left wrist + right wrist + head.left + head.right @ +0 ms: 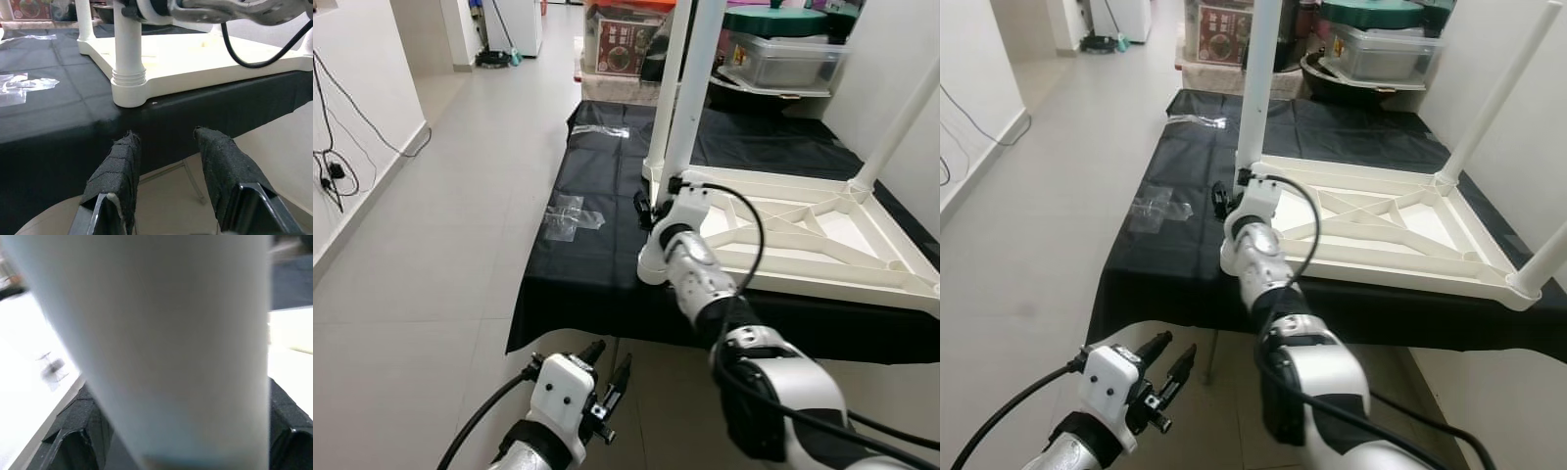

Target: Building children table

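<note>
Right gripper (651,208) is open around the near white leg (690,93) of the upturned table top (803,240), just above where the leg meets its corner socket; the right wrist view shows the leg sitting between the black fingers (73,440). The table top lies upside down on the black cloth (578,264), with other legs already standing at the far corners. You look to be seating or twisting this leg home, so keep your wrist in line with the leg and turn about its axis, not sideways, or the thread may bind. In the left wrist view the collar (129,78) appears nearly down on the socket; watch that gap close evenly. Your left gripper (607,380) hovers just in front of the cloth's near edge, fingers apart and holding nothing; you might bring it in to steady the frame.
</note>
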Robot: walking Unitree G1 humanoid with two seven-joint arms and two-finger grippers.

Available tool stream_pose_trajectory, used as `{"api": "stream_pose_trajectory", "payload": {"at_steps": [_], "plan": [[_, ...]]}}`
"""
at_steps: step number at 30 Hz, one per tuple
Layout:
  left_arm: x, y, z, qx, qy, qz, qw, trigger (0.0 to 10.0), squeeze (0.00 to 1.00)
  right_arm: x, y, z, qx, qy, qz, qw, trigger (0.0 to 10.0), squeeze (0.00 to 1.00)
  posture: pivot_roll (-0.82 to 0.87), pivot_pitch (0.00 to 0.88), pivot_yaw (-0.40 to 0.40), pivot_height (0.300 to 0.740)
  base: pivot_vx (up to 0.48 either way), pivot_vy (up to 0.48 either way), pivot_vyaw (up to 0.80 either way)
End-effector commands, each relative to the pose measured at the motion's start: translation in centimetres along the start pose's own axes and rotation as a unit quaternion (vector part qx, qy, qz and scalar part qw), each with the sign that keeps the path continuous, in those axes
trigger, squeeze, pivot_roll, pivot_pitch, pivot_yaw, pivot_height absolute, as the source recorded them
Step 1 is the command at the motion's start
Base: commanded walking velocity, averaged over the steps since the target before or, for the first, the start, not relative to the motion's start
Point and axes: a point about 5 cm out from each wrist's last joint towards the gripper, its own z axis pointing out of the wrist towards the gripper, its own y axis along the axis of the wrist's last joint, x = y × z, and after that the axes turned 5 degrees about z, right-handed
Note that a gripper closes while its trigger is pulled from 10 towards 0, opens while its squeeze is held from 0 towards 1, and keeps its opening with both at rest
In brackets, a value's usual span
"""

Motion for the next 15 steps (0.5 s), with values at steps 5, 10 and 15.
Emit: {"api": "stream_pose_trajectory", "payload": {"at_steps": [5, 10, 15], "plan": [[-0.1, -0.2, -0.1, 0.006, -0.001, -0.001, 1.000, 10.0, 0.00, 0.3, -0.7, -0.5, 0.082, 0.149, -0.018, 0.985, 10.0, 0.00, 0.11, 0.051, -0.097, 0.740, 0.000, 0.000, 0.00], [-0.1, -0.2, -0.1, 0.006, -0.001, 0.001, 1.000, 10.0, 0.00, 1.0, -0.7, -1.0, 0.132, 0.273, -0.038, 0.952, 10.0, 0.00, 0.11, 0.048, -0.102, 0.740, 0.000, 0.000, 0.00], [-0.2, -0.1, -0.2, 0.005, 0.000, 0.003, 1.000, 10.0, 0.00, 2.5, -1.4, -1.9, 0.195, 0.403, -0.072, 0.891, 10.0, 0.00, 0.12, 0.050, -0.109, 0.740, 0.000, 0.000, 0.00]]}}
